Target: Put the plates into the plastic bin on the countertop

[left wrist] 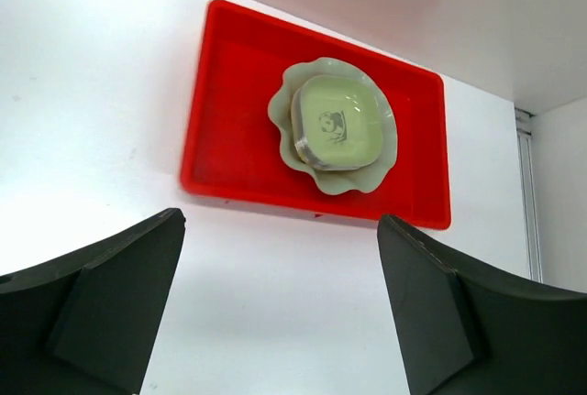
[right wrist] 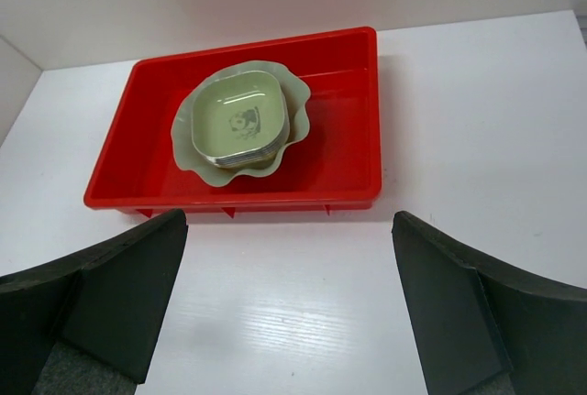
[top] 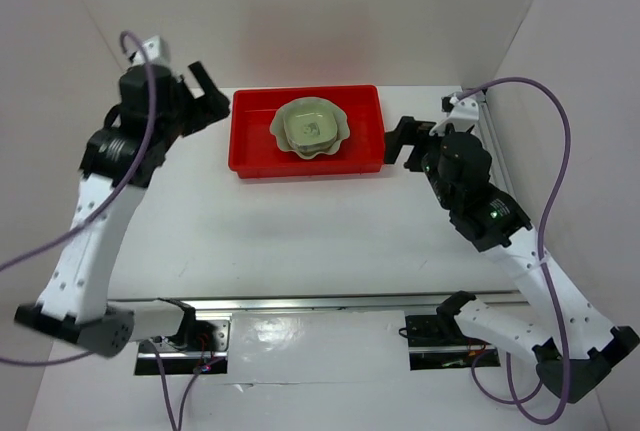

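Note:
The red plastic bin (top: 256, 137) stands at the back middle of the white countertop (top: 300, 241). In it lies the large pale-green scalloped plate (top: 335, 136) with a stack of small rounded-square plates (top: 308, 124) on top; the top one is pale green. The bin (left wrist: 234, 129) and stack (left wrist: 337, 123) show in the left wrist view, and the bin (right wrist: 344, 157) and stack (right wrist: 240, 120) in the right wrist view. My left gripper (top: 208, 96) is open and empty left of the bin. My right gripper (top: 405, 141) is open and empty right of the bin.
White walls stand close on the left, back and right. A metal rail (top: 320, 303) runs along the near edge between the arm bases. Purple cables loop from both arms.

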